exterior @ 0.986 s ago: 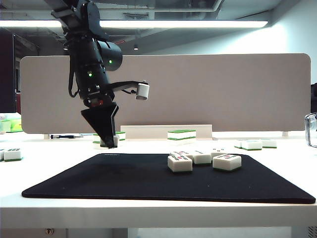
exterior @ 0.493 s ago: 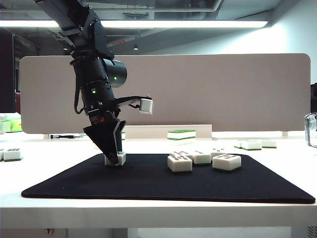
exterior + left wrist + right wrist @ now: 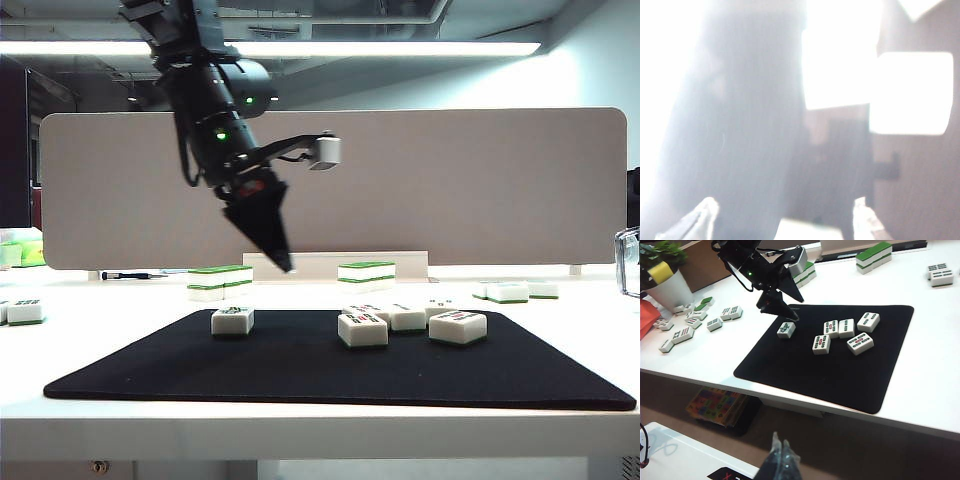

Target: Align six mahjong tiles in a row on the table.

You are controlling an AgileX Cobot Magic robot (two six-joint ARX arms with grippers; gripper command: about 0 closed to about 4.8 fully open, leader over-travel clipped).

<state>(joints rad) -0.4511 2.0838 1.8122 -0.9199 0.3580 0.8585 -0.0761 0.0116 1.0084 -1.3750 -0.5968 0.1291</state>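
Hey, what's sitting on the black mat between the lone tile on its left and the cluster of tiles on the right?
Nothing: bare black mat separates the lone tile from the cluster, clearest in the exterior view. The left claw hangs above that stretch, off the mat.

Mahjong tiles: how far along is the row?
Six mahjong tiles lie on the black mat, not yet lined up; the leftmost tile sits apart from the other five. Nothing is in hand: the left gripper hangs empty above the mat, and the right gripper is shut, off the table. Aligning remains.
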